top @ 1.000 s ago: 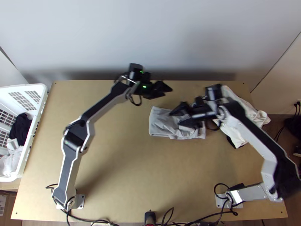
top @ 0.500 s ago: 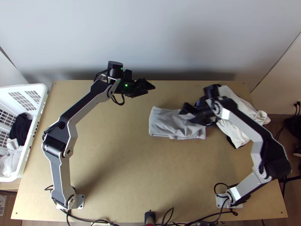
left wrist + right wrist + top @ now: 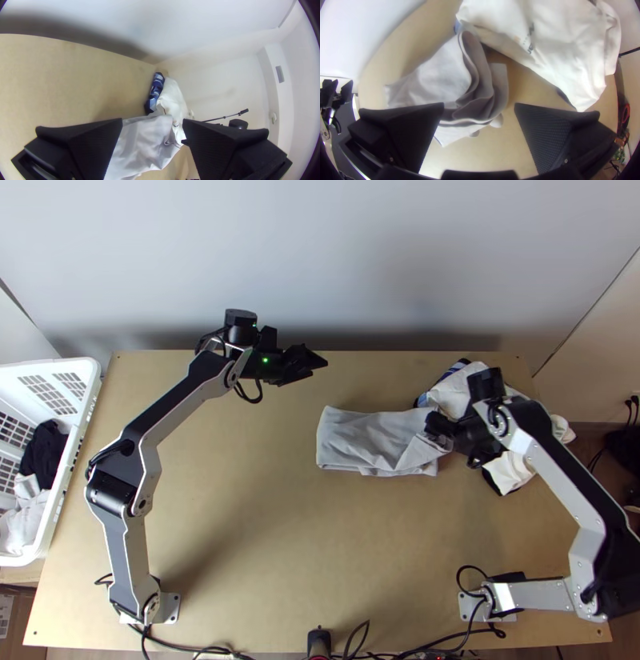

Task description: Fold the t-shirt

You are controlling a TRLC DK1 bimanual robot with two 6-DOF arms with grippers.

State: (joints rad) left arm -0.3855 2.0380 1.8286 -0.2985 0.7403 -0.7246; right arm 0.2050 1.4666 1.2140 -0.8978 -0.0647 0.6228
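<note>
Dial centred on the shirt, top view, 12 o'clock toward the wall. We record the grey t-shirt (image 3: pixel 360 438) on the wooden table (image 3: pixel 256 516), folded into a compact, roughly rectangular bundle; its 3 o'clock end is rumpled, with several loose layers showing in the right wrist view. We find the right gripper (image 3: pixel 451 439) at that end, jaws released and wide apart. We log the left gripper (image 3: pixel 326 362) toward 11 o'clock, clear of the shirt, jaws likewise spread and holding nothing. We note white cloth (image 3: pixel 512 472) heaped near 3 o'clock, a blue patterned cloth (image 3: pixel 156 91) beside it, and a white basket (image 3: pixel 78 448) well apart at 9 o'clock.
</note>
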